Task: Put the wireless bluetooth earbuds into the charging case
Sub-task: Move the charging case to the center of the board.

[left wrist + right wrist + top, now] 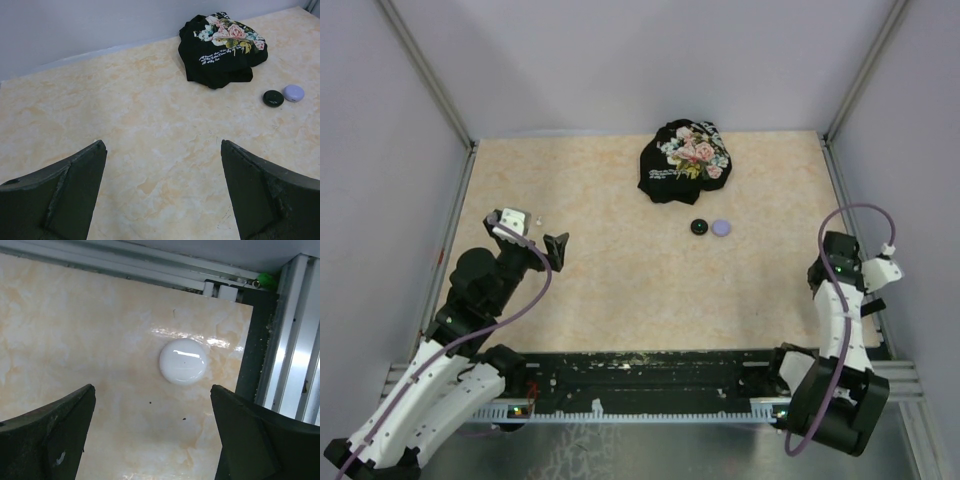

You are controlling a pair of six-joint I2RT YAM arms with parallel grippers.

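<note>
On the table [620, 290], no earbud can be made out for certain. The only candidate is a pale speck [538, 216] just beside the left wrist in the top view, and it is too small to tell what it is.

Three round charging cases are in sight, all with their lids shut. The black case [699, 227] and the lavender case [722, 227] lie side by side toward the far middle of the table, the black one on the left. They are close together, but whether they touch cannot be told. The left wrist camera shows the black case as dark and glossy and the lavender case as a pale matte. The white case [183, 361] is shiny, with a small dot on its lid. It appears only in the right wrist view, lying near the table's corner by the metal rails.

Beyond the black and lavender cases sits one crumpled black cloth [685, 160] printed with pink flowers.

The left gripper [163, 143] has its fingers spread wide over bare table and holds nothing. The right gripper [153, 387] is likewise spread wide and holds nothing. In its own view the white case lies beyond its fingertips, clear of both.
</note>
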